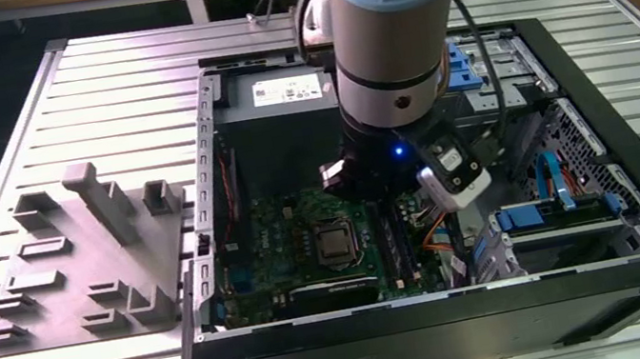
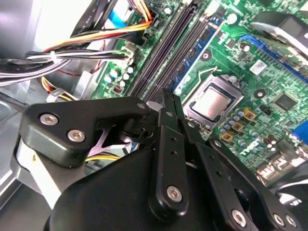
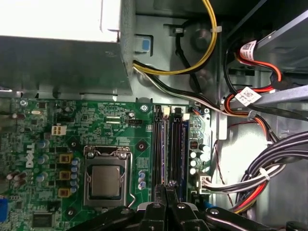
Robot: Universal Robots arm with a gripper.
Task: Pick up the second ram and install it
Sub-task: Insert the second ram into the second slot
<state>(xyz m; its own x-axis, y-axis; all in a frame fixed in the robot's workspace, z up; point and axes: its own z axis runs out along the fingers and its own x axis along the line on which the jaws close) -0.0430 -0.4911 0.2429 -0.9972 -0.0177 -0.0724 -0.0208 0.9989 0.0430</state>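
The gripper point(image 3: 166, 192) hangs just above the slots point(image 3: 160, 144), lower centre of the first wrist view, fingers point(image 3: 158, 211) pressed together. Whether the ram is pinched between them I cannot tell. A tilted push could jam it or scratch the board point(image 3: 96, 115).
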